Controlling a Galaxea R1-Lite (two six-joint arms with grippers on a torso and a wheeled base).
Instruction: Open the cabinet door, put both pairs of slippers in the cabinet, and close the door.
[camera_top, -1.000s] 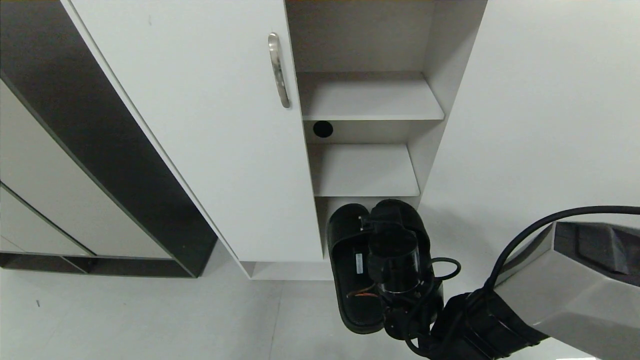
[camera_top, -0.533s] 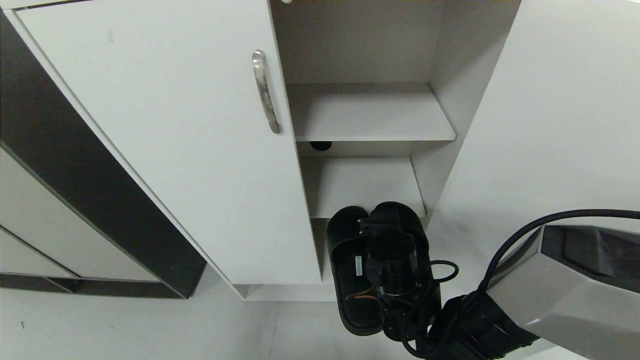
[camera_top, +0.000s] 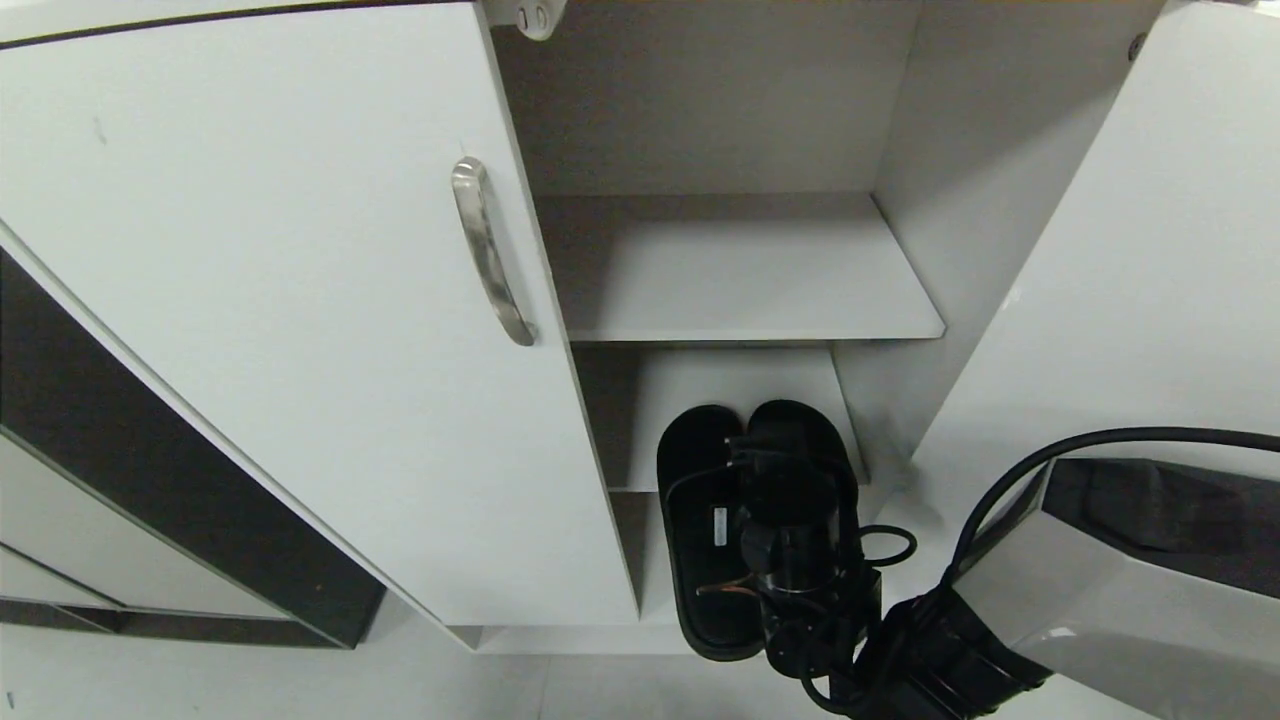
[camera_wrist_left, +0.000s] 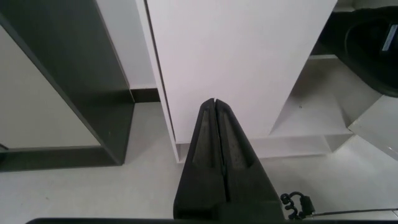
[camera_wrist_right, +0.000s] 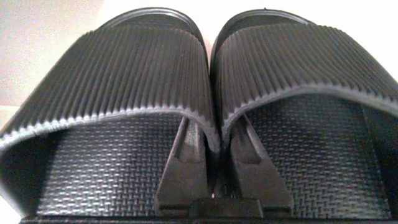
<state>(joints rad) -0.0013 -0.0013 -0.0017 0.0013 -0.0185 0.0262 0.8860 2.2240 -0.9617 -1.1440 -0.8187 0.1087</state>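
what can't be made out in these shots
- Right wrist view: the right gripper's fingertips, tucked under the slippers' straps.
- Head view: the bottom compartment, mostly behind the slippers and the gripper.
- Head view: the open door, cut off by the right edge, so its handle cannot be seen.

Pale grey smooth floor lies below and to the left of the right gripper. Well left of it, a dark grey matte vertical panel butts against the white laminate cabinet. Farther left are flat white panels over a dark base recess. Lighting is even, shadows soft.
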